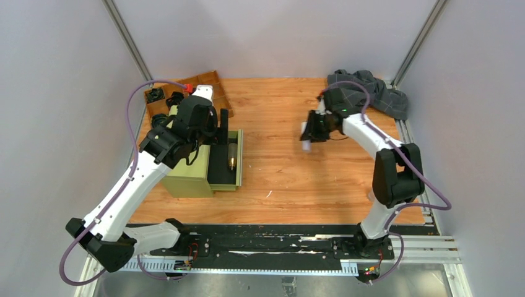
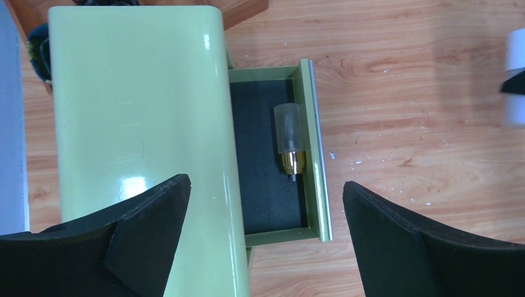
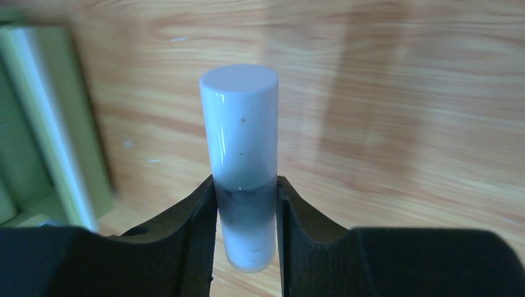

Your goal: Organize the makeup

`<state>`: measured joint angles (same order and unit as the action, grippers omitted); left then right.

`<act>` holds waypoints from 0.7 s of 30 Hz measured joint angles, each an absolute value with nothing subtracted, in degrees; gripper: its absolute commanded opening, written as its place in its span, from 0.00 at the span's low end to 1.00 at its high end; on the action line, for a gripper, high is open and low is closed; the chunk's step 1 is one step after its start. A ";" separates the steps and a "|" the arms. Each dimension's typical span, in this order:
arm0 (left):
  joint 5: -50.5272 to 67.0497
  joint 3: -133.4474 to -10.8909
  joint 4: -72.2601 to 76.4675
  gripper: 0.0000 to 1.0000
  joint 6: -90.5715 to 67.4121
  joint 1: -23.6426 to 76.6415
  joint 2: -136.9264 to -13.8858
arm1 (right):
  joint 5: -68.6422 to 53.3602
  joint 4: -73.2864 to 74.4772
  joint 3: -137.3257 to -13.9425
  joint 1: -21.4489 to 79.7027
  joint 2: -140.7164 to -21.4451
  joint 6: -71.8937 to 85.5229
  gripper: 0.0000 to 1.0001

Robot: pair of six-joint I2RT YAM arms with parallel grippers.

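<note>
- Wooden table (image 1: 278,161) lies under our right gripper (image 3: 246,189), which pinches the white tube (image 3: 238,124); the tube sticks straight out in front.
- Off to its left we see the open drawer (image 2: 316,154), with a clear tube (image 2: 289,139) inside.
- Our left gripper (image 2: 266,185), spread wide, hangs over that drawer.

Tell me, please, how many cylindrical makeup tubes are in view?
2. A clear frosted tube with a gold collar lies in the open green drawer; a glossy white tube is gripped in the right end effector. Others may be hidden behind the left arm.
</note>
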<state>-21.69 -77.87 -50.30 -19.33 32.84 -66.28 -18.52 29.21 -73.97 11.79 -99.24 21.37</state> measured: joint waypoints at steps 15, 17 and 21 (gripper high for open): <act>-27.73 -77.87 -52.42 0.98 -23.64 32.05 -57.65 | -23.88 17.61 -95.96 40.14 -117.23 39.99 0.21; -27.81 -77.87 -52.47 0.98 -23.81 32.03 -56.60 | -23.90 17.21 -99.07 41.56 -120.09 41.36 0.22; -28.08 -77.87 -52.95 0.98 -24.03 32.03 -55.75 | -23.88 15.68 -102.26 43.64 -124.51 44.53 0.40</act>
